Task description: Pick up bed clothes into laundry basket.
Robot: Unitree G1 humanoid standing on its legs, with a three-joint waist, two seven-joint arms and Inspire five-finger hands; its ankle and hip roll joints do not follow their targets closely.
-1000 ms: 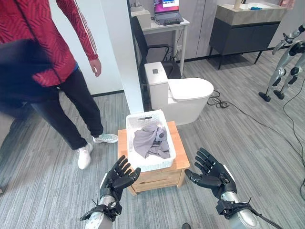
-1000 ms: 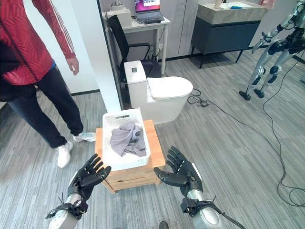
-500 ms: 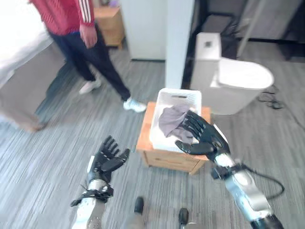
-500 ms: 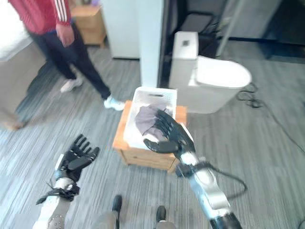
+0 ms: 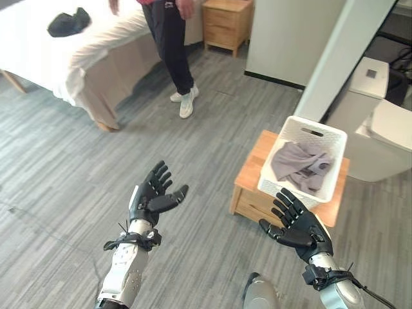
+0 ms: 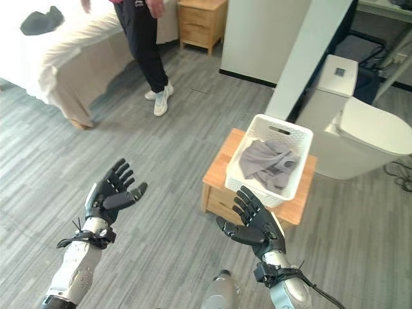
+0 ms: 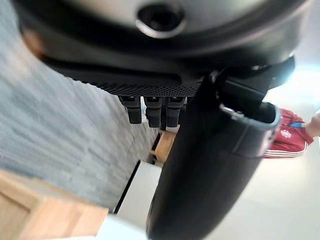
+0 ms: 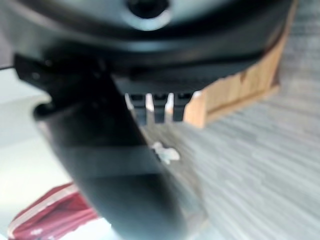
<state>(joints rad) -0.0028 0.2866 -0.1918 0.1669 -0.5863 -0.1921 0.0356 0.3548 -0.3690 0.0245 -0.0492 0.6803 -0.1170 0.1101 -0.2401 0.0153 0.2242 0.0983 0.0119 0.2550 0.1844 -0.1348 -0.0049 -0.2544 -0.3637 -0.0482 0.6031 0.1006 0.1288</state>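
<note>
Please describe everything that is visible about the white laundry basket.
The laundry basket is white and rectangular, apparently plastic, with perforated walls and a slot handle in its far short wall. It stands upright on a low wooden table, its near end reaching the table's front edge. A crumpled grey garment lies inside it and partly covers the bottom. A white toilet stands just to its right. Neither hand touches it; the right hand is open in front of it.
</note>
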